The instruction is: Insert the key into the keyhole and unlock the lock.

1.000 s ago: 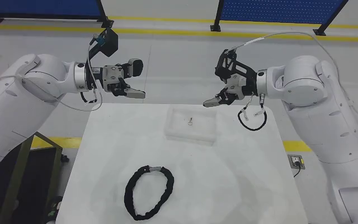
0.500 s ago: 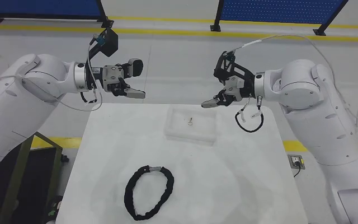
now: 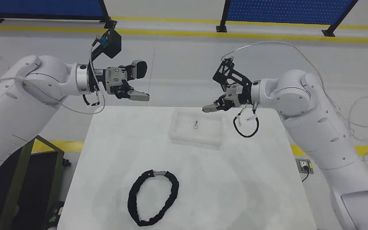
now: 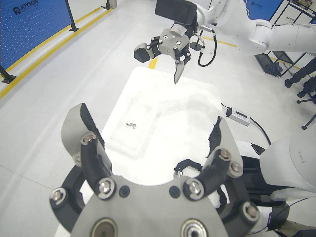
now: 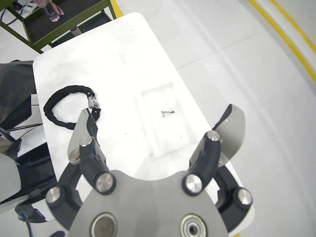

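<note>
Looking like nothing's done yet: key [image 3: 196, 124] lies untouched in the tray [image 3: 214, 138], chain lock [image 3: 134, 198] well apart from the tray, left gripper [image 3: 141, 96] and right gripper [image 3: 210, 107] spread wide, empty, flanking the tray.

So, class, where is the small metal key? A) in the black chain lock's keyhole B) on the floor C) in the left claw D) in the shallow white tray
D: the small metal key lies loose in the shallow white tray, apart from the black chain lock.
</note>
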Motion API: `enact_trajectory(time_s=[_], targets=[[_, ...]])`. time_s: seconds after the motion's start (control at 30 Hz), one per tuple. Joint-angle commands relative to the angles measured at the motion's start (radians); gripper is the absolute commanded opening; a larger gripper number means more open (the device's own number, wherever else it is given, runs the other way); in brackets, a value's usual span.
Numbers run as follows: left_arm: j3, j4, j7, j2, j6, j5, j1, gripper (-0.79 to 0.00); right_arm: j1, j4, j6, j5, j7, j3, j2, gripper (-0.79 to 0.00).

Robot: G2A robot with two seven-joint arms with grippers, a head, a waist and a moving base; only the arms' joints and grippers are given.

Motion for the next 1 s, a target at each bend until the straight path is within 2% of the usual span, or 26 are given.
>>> enact_trajectory(time_s=[0.0,0.2,0.43,0.83,0.97], targets=[[0.0,0.0,0.0,0.0,0.0,0.0,0.0,0.0,0.004,0.022,0.023,-0.005,-0.01,-0.02,-0.007,0.0],[0.0,0.0,0.0,0.0,0.0,0.0,0.0,0.0,0.02,0.121,0.121,0.02,-0.053,-0.097,-0.041,0.0],[0.0,0.0,0.0,0.0,0.0,0.0,0.0,0.0,0.05,0.247,0.283,0.096,-0.067,-0.184,-0.094,0.0],[0.0,0.0,0.0,0.0,0.0,0.0,0.0,0.0,0.096,0.439,0.346,0.218,-0.123,-0.302,-0.196,0.0],[0.0,0.0,0.0,0.0,0.0,0.0,0.0,0.0,0.098,0.445,0.346,0.223,-0.123,-0.304,-0.199,0.0]])
